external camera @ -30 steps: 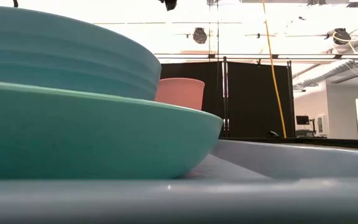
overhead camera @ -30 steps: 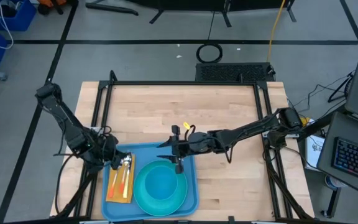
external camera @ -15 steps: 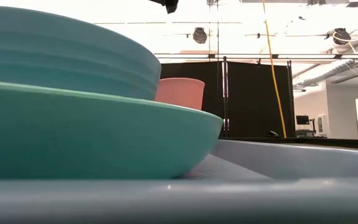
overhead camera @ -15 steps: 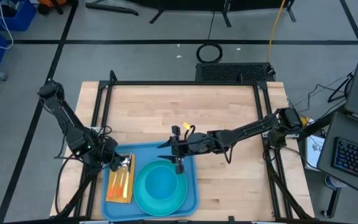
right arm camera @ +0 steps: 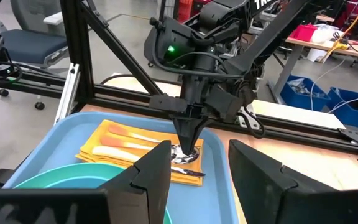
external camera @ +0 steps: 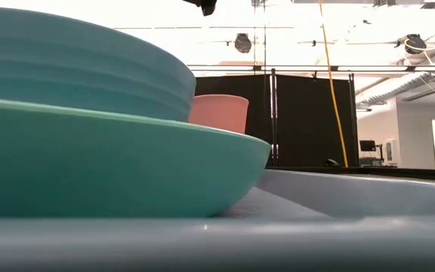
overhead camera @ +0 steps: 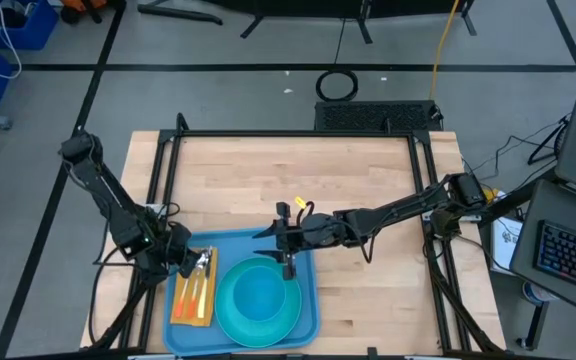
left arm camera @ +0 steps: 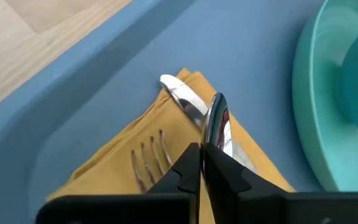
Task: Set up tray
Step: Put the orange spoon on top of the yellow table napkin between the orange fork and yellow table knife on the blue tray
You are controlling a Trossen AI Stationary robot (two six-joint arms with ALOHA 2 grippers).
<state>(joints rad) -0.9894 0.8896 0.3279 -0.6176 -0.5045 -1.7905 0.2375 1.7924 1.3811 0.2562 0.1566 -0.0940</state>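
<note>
Little is shifting: high view, left gripper (overhead camera: 196,262) is hovering over the napkin (overhead camera: 194,292) by the tray (overhead camera: 308,318)'s left rim. Left wrist view, closed fingertips are pinching the spoon (left arm camera: 217,121); lowering flat beside the fork (left arm camera: 146,158) is best. Right gripper (overhead camera: 286,262) is waiting, spread.

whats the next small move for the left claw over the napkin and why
Probably open the left claw to let go of the spoon. Its tips sit together on the spoon on the yellow napkin in the tray, next to the fork, and the spoon appears to be pinched between them.
</note>
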